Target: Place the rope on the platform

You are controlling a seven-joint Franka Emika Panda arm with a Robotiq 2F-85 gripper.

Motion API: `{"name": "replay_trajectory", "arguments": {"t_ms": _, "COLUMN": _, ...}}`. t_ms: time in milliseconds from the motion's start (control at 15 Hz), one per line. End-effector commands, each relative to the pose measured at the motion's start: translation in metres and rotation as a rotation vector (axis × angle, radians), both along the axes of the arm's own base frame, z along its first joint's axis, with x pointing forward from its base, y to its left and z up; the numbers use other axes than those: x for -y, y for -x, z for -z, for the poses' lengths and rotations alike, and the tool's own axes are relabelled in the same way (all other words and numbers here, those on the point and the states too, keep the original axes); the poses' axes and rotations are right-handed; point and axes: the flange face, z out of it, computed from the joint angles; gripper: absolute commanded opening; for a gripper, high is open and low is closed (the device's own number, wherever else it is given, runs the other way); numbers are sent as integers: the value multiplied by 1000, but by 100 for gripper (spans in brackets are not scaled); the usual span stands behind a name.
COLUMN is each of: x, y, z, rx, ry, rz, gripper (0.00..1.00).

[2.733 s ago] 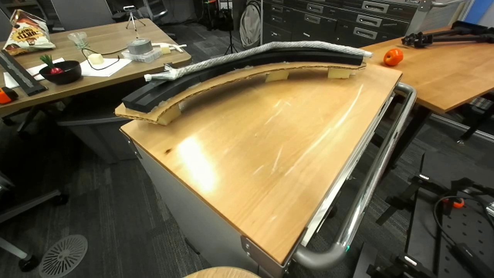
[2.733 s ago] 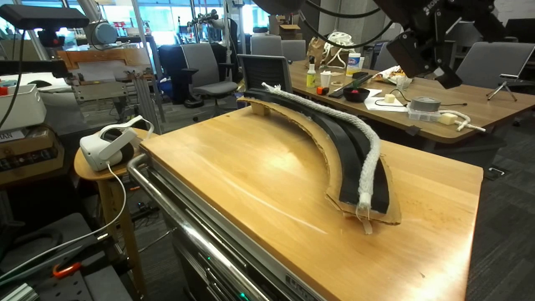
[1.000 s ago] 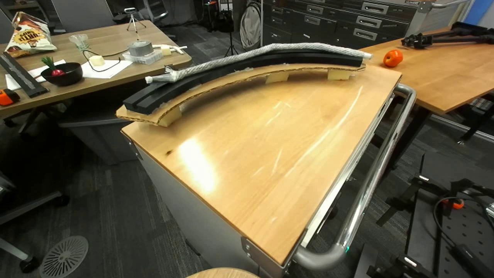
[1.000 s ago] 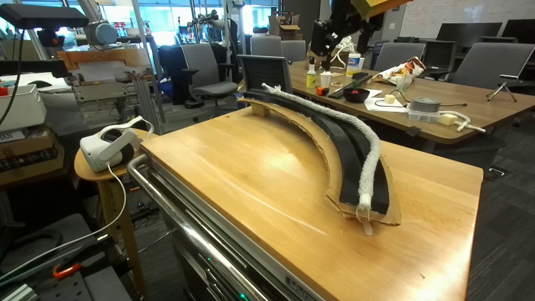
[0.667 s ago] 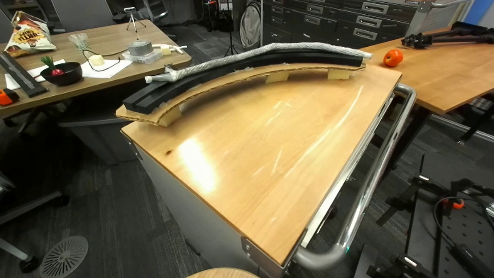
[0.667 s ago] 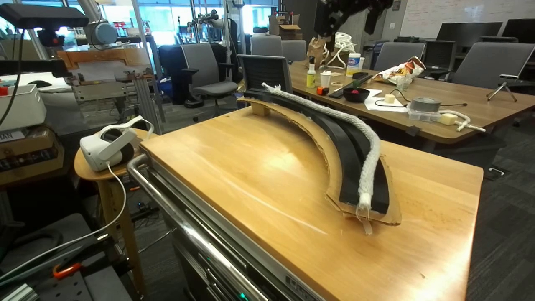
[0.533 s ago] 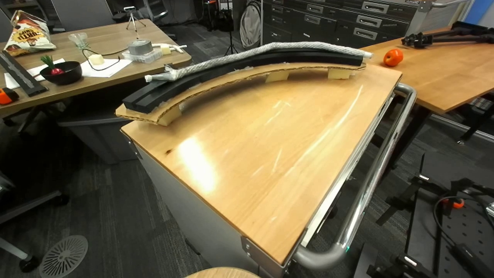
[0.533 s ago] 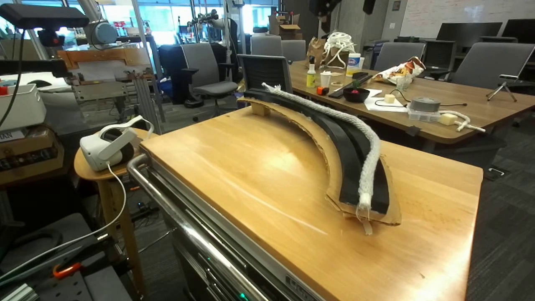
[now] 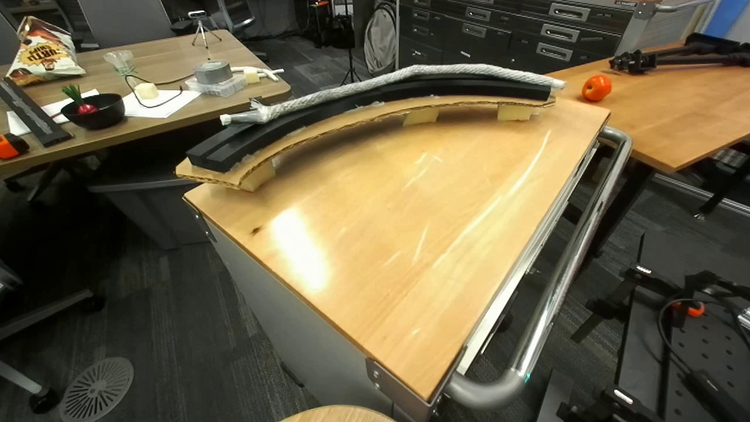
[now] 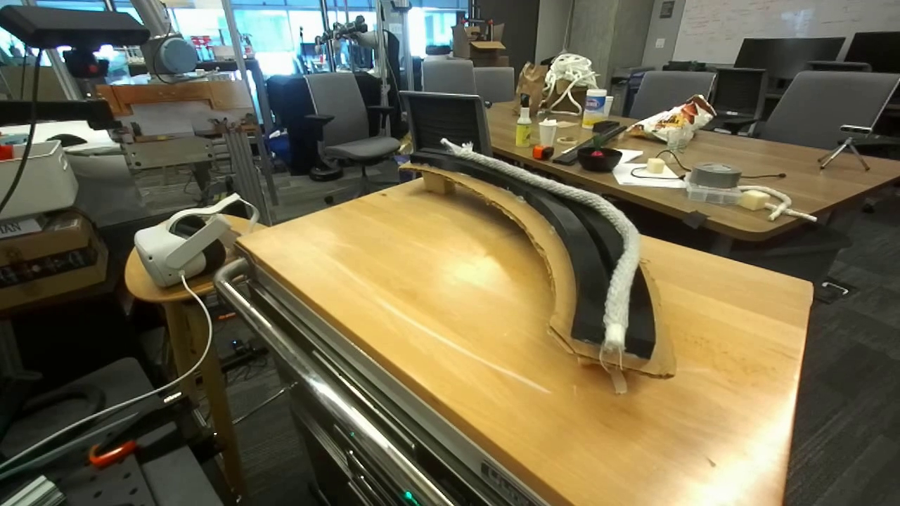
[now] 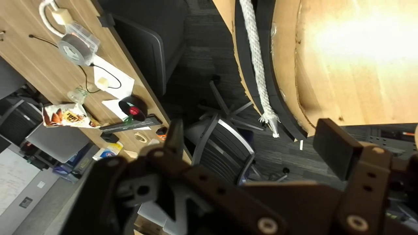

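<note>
- Jaws spread wide with nothing between them, the gripper [image 11: 256, 142] hangs apart from the work in the wrist view; neither exterior view shows it
- Laid out at full stretch, the pale rope [image 10: 628, 246] rests on the black curved platform [image 10: 589, 295], following its arc for most of the way
- One rope end pokes past the platform's end; the opposite end, frayed and wrapped, stops short of the far tip and appears to stray over the outer edge
- Step in hand, to judge by the scene: the last one, with the rope resting unheld and the placing seemingly complete
- Next move, by the same reading, calls for little: steer the gripper wide of the rope and let the line sit; should a neater fit be wanted, a light nudge of the straying end toward the platform's middle would likely do
- Careless contact could roll the rope off the outer side
- Cardboard edging [image 11: 286, 49] frames the platform, and pale blocks [image 9: 420, 115] prop it above the wooden tabletop [image 9: 381, 234]
- Beyond, a brown table [image 9: 161, 55] bears a black bowl [image 9: 96, 112] and a crisp bag [image 9: 47, 55], while an orange tomato [image 9: 597, 88] sits on a separate work table [image 9: 674, 111]
</note>
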Motion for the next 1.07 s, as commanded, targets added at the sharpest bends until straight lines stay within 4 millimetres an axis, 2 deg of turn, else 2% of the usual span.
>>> {"name": "replay_trajectory", "arguments": {"t_ms": 0, "x": -1, "y": -6, "z": 7, "rx": -58, "ry": -35, "rz": -42, "gripper": 100}}
{"name": "replay_trajectory", "arguments": {"t_ms": 200, "x": 3, "y": -10, "z": 22, "rx": -244, "ry": -126, "rz": -117, "gripper": 100}}
{"name": "replay_trajectory", "arguments": {"t_ms": 400, "x": 19, "y": -12, "z": 29, "rx": -427, "ry": -40, "rz": -11, "gripper": 100}}
{"name": "replay_trajectory", "arguments": {"t_ms": 667, "x": 41, "y": -30, "z": 31, "rx": -451, "ry": 156, "rz": 145, "gripper": 100}}
{"name": "replay_trajectory", "arguments": {"t_ms": 867, "x": 45, "y": -41, "z": 35, "rx": -483, "ry": 294, "rz": 250, "gripper": 100}}
{"name": "replay_trajectory", "arguments": {"t_ms": 1000, "x": 44, "y": -49, "z": 50, "rx": -539, "ry": 305, "rz": 267, "gripper": 100}}
